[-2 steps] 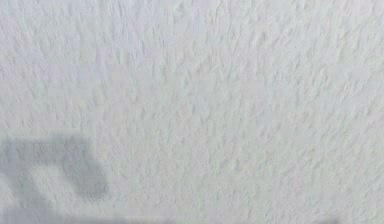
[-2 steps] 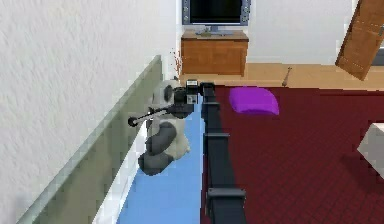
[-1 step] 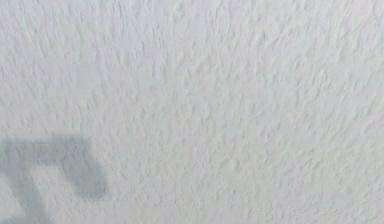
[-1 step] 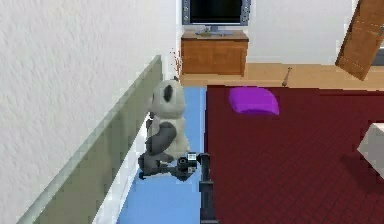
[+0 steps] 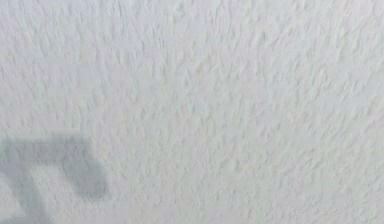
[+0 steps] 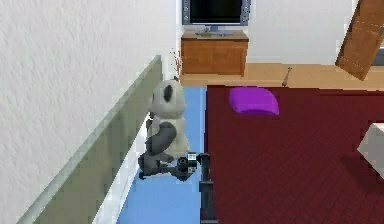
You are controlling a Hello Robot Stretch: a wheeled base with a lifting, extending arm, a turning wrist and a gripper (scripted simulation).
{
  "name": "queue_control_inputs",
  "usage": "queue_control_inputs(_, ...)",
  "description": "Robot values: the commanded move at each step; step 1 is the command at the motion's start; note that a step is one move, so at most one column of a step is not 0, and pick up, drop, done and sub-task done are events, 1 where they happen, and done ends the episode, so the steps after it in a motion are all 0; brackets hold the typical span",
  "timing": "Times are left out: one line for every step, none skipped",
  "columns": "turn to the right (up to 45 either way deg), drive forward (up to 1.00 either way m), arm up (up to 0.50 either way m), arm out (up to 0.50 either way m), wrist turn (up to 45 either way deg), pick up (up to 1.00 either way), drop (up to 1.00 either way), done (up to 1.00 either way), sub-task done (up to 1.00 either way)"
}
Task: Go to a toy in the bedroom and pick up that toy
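Apparently the grasp itself is the step in hand: the hand (image 6: 165,167) is low at the grey-and-white plush toy (image 6: 166,105), which sits on a blue mat (image 6: 160,205) beside the wall. Whether the hand holds anything, I cannot tell. The next move, I judge, needs a sure hold, then a straight lift.

Gripper (image 6: 152,168): its far end is lost against the plush toy (image 6: 166,100)'s legs, so I cannot tell whether it holds anything.
Toy's lower body: partly hidden behind the gripper.
Arm (image 6: 207,196): cut off by the arm side view's bottom edge.
Television (image 6: 213,12): top cropped by the upper edge.
Door (image 6: 362,40): cut by the right edge.
White block (image 6: 373,148): just a corner at the right edge; can't tell what it is.
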Motion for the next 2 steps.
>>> queue_control_inputs(0.0, 0.00, 0.10, 0.00, 0.0, 0.00, 0.00, 0.00, 0.00)
queue_control_inputs(0.0, 0.00, 0.00, 0.00, 0.0, 0.00, 0.00, 1.00, 0.00)
